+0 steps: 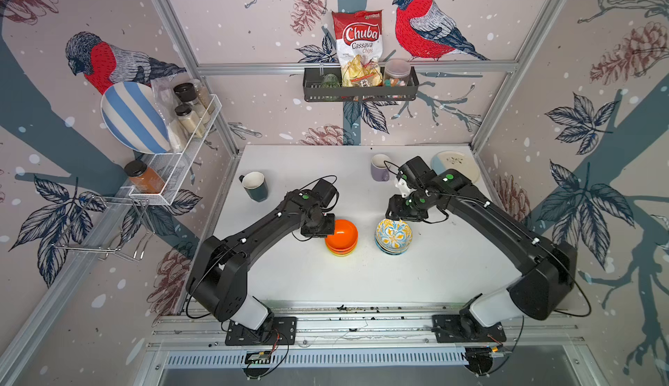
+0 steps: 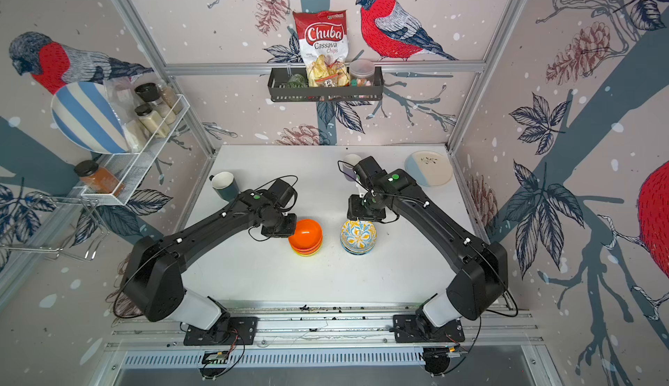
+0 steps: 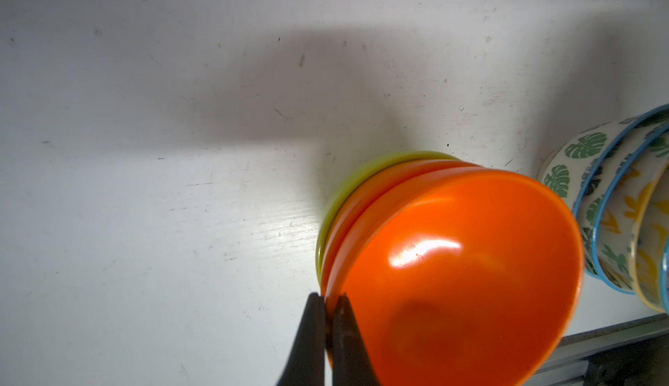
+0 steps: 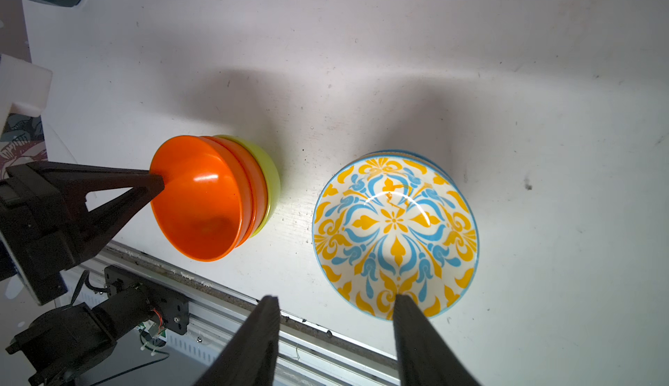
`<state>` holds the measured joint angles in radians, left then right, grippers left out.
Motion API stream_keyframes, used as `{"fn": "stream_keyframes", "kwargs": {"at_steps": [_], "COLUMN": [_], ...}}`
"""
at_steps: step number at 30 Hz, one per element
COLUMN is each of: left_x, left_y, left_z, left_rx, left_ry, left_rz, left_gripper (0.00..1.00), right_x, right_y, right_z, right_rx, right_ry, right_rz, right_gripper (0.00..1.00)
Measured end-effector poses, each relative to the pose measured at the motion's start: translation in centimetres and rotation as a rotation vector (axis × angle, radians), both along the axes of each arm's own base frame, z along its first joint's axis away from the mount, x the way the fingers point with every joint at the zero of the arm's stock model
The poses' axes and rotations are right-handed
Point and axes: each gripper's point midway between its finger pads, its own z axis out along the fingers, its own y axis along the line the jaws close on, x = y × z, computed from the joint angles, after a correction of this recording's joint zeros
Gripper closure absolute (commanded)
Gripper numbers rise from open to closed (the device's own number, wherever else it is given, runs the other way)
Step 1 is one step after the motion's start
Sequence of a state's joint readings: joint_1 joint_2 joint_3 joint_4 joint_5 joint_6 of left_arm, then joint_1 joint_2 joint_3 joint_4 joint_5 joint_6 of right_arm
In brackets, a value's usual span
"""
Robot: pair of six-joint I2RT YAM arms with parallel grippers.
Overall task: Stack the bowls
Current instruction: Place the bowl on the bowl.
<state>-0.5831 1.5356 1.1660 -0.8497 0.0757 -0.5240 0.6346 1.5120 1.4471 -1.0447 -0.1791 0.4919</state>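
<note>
1. The top orange bowl [image 1: 342, 231] [image 2: 307, 231] is seen near the middle of the white table [image 1: 325, 279], on the left arm's side. It is nested in a second orange bowl [image 4: 257, 185], which is nested in turn in a lime green bowl [image 4: 270, 170] resting on the table.
2. The rim of the top orange bowl is pinched by the left gripper [image 3: 330, 304]. In the left wrist view one finger is placed inside the rim and one outside, with almost no gap between them.
3. A second stack is found just beside the first, on the right arm's side, with a strip of bare table between the two. It is topped by a floral bowl [image 4: 394, 232] [image 1: 393, 234] patterned in yellow and blue.
4. Beneath the floral bowl, other blue-rimmed bowls are nested, and a leaf-patterned bowl [image 3: 564, 165] is seen at the bottom of that stack.
5. The right gripper [image 4: 336, 296] is held above the far edge of the floral stack with its fingers [image 4: 253, 337] about half open, and nothing is held between them. Neither fingertip is in contact with the floral bowl's rim.
6. Farther back on the table, a dark green mug [image 1: 256, 186] is placed behind the left arm. A purple mug [image 1: 380, 167] and a flat cream-and-blue plate [image 1: 455, 167] are placed behind the right arm.
</note>
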Motion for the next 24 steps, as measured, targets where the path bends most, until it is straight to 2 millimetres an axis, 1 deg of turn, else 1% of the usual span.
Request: {"fn": "stream_keyframes", "kwargs": {"at_steps": [3,8,16,20,22,23,24], "left_x": [0.0,0.0,0.0,0.0,0.1,0.3,0.5], "left_y": [0.0,0.0,-0.1,-0.1,0.0,0.4,1.0], "left_z": [0.0,0.3,0.3,0.3,0.8,1.4,2.5], "left_rx": [-0.001,-0.006,-0.008,-0.008,-0.009,-0.009,-0.028], "left_ry": [0.0,-0.007,-0.007,-0.008,-0.024,-0.049,-0.095], "left_rz": [-0.001,-0.001,-0.001,-0.001,0.001,0.011,0.041], "left_gripper": [0.82,0.79,0.79,0.77,0.71,0.6,0.5], "right_x": [0.0,0.1,0.0,0.0,0.0,0.1,0.6], "right_y": [0.0,0.0,0.0,0.0,0.0,0.0,0.1], "right_z": [0.0,0.2,0.2,0.2,0.3,0.6,1.6], "right_rx": [0.0,0.001,0.001,0.0,0.0,0.002,0.016], "right_ry": [-0.001,-0.006,-0.012,-0.012,-0.013,-0.014,-0.027], "right_rz": [0.003,0.009,0.017,0.019,0.019,0.017,0.01], "right_gripper": [0.46,0.46,0.46,0.46,0.45,0.45,0.44]}}
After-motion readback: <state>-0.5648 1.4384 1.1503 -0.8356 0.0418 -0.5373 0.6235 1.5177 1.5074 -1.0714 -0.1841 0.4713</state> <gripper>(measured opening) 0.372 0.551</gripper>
